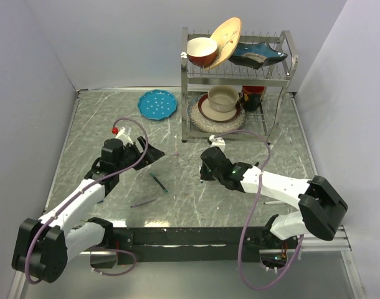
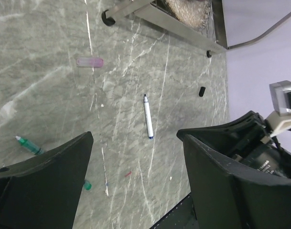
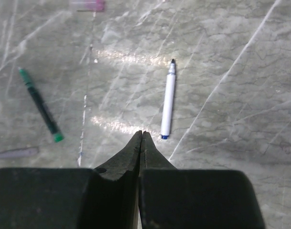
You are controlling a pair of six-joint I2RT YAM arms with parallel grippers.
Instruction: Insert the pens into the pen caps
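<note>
The right hand [image 3: 141,133] is closed tight on nothing. The white pen with a blue end [image 3: 167,102] lies flat on the bench [image 3: 231,71] just beyond its tips at about 1 o'clock, and the dark green pen [image 3: 40,106] lies well apart at 10 o'clock. The left hand [image 2: 135,135] hovers with jaws spread wide and empty, with a black cap [image 2: 202,91] at its 2 o'clock and a pinkish cap [image 2: 89,62] at 11 o'clock.

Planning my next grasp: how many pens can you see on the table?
2. In the right wrist view, a white pen with a blue end lies just ahead of the shut fingers, and a dark green pen lies further left. Others may be hidden from view.
</note>
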